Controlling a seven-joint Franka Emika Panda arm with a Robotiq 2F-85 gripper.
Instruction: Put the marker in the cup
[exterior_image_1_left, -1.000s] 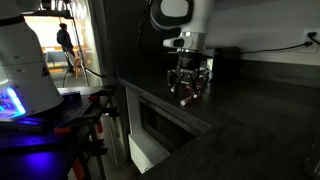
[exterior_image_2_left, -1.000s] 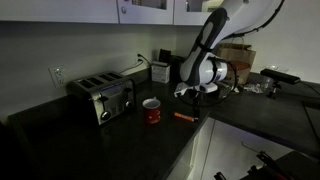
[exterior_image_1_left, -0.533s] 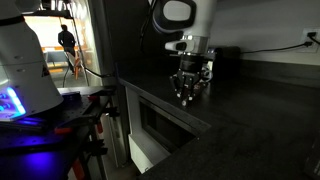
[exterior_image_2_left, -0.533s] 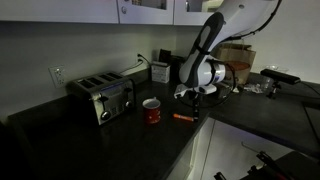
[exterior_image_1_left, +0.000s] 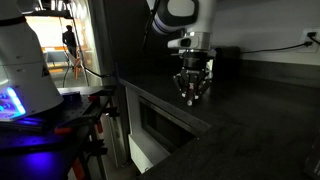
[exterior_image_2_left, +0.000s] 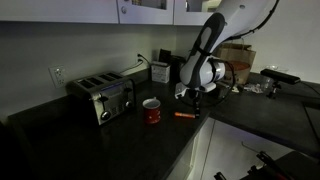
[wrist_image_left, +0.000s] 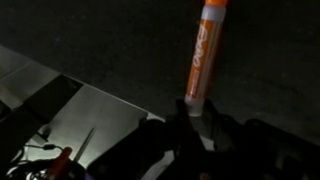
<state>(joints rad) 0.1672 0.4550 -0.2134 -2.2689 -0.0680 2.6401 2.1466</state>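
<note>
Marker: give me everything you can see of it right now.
The marker is a slim reddish-orange stick, plastic by its look, with pale lettering along the barrel and a paler grey end in the wrist view. It lies flat on the dark countertop, beside the red mug but apart from it. The gripper has closed on it.

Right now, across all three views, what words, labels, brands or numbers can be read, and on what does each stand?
Only one word can be read.
On the marker: pale lettering runs along the orange barrel in the wrist view, reading "EXPO".
On the cup: a white pattern, too small to tell whether it holds any words.
On the toaster: no label shows.
</note>
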